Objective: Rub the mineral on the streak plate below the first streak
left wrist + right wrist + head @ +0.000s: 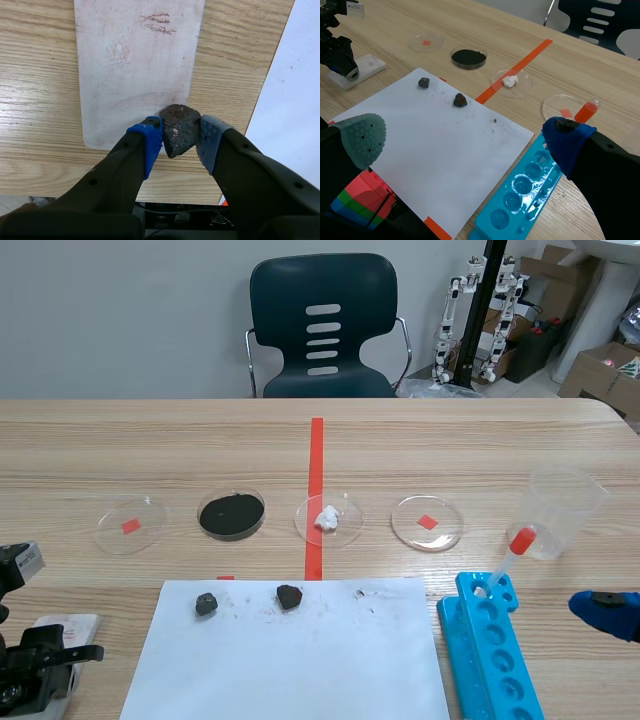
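A dark reddish-brown mineral is pinched between my left gripper's blue pads. It hangs over the near corner of the white streak plate, on the side next to the paper. A faint red-brown streak marks the plate's far end, well ahead of the mineral. In the scene view the left gripper sits low at the front left, over the plate. My right gripper stands open and holds nothing, above the table beside the blue rack; the scene view shows it as the right gripper.
Two dark rocks lie on the white paper. Behind it stand several petri dishes, one with black powder, one with a white lump. A blue tube rack, a red-bulbed dropper and a clear cup are at the right.
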Available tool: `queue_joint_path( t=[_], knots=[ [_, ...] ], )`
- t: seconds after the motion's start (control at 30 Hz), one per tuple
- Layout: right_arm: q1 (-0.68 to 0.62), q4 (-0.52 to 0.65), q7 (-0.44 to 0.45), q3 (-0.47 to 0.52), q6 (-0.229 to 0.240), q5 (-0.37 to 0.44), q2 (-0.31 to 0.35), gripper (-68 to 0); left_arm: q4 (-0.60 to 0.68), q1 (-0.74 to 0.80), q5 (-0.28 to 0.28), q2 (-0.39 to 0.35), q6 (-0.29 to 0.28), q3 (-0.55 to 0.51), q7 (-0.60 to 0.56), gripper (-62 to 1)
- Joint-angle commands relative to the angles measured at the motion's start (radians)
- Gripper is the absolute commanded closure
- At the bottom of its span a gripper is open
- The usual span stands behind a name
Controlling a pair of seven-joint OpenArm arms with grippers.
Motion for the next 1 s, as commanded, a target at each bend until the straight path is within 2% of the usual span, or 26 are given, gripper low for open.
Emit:
queue_joint_path(
  t=[0.0, 0.2, 0.3, 0.57, 0.67, 0.77, 0.9, 0.97],
  knots=[
    [0.001, 0.008, 0.015, 0.001, 0.001, 0.015, 0.000, -67.9, 0.006, -0.002, 0.008, -0.006, 0.002, 0.002, 0.002, -13.0],
    [0.001, 0.008, 0.015, 0.001, 0.001, 0.015, 0.000, -67.9, 0.006, -0.002, 0.143, -0.006, 0.010, 0.002, 0.054, -13.0],
    [0.001, 0.008, 0.015, 0.001, 0.001, 0.015, 0.000, -67.9, 0.006, -0.002, 0.154, -0.006, 0.010, 0.002, 0.057, -13.0],
    [0.001, 0.008, 0.015, 0.001, 0.001, 0.015, 0.000, -67.9, -0.028, -0.003, 0.020, -0.005, 0.000, 0.002, -0.005, -13.0],
    [0.001, 0.008, 0.015, 0.001, 0.001, 0.015, 0.000, -67.9, -0.032, -0.003, -0.017, -0.005, -0.025, 0.002, -0.025, -13.0],
    [0.001, 0.008, 0.015, 0.001, 0.001, 0.015, 0.000, -67.9, -0.032, -0.006, -0.034, 0.000, -0.026, 0.002, -0.030, -13.0],
    [0.001, 0.008, 0.015, 0.001, 0.001, 0.014, 0.000, -67.9, -0.032, -0.008, -0.071, 0.013, -0.064, 0.002, -0.039, -13.0],
    [0.001, 0.008, 0.015, 0.001, 0.001, 0.015, 0.000, -67.9, -0.032, -0.008, -0.073, 0.014, -0.070, 0.005, -0.046, -13.0]
  ],
)
